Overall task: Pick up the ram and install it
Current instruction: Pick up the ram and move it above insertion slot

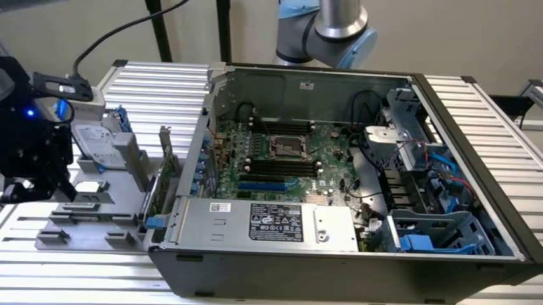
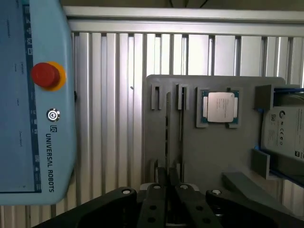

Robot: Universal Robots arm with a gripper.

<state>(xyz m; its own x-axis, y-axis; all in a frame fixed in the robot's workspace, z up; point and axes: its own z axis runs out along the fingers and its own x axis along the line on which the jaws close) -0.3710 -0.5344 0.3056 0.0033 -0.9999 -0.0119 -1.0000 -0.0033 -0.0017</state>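
The ram is held on edge above the grey holder and appears as a thin dark strip. My gripper grips it, the black fingers drawn close together with the strip running between them. In the exterior view the gripper hangs at the far left, over the grey holder. At the exterior view's right, the open computer case shows the motherboard's black memory slots.
On the holder lie a silver processor and a hard drive, and an upright green card stands by the case wall. A blue teach pendant with a red button lies beside the holder on the ribbed aluminium table.
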